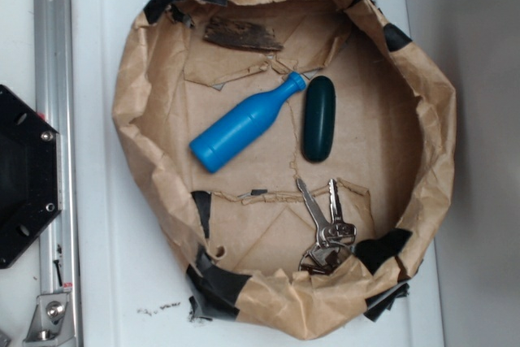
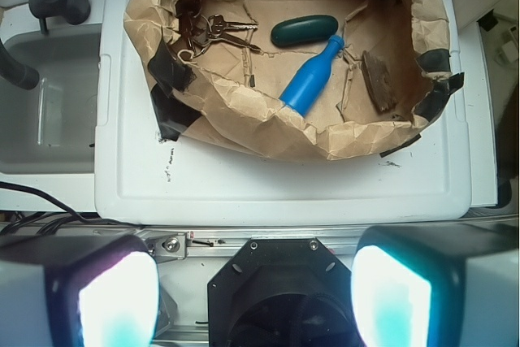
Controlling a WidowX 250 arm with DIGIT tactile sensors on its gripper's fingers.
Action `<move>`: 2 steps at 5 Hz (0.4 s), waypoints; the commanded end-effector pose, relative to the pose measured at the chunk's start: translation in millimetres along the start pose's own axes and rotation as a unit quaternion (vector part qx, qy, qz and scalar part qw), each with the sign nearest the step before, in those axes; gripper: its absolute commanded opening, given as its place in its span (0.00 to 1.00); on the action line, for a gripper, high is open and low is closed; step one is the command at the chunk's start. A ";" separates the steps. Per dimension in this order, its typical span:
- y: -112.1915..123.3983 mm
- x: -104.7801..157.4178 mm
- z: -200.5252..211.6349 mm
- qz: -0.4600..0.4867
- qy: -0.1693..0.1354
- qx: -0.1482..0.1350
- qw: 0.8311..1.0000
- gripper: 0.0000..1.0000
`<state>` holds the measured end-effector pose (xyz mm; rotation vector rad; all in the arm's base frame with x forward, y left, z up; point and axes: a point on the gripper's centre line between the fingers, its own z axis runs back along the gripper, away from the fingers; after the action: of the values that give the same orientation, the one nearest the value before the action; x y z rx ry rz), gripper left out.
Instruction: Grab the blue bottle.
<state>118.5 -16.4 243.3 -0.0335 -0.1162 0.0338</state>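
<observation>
Two glowing gripper fingers [image 2: 114, 294] fill the near edge of the wrist view, set wide apart with nothing between them; the gripper [image 2: 256, 294] hangs above its black base, well short of the paper bowl [image 2: 244, 119]. That bowl, crumpled brown paper patched with black tape, sits on a white tray [image 2: 284, 184]. Inside it the blue bottle [image 1: 244, 126] lies on its side near the middle, cap pointing toward the dark green capsule [image 1: 319, 118] just beside its neck, apart from it. A bunch of keys [image 1: 325, 229] rests near the bowl's wall beyond the capsule's end, and a strip of brown bark [image 1: 241, 35] lies at the opposite wall. No label or writing can be read on anything.
</observation>
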 end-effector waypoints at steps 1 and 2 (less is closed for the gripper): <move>0.0 0.0 0.0 0.000 0.000 0.000 1.000 1.00; -0.2 45.7 -39.4 0.052 0.048 -0.036 0.997 1.00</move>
<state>169.3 -19.3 201.7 -0.1093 -0.0012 0.1184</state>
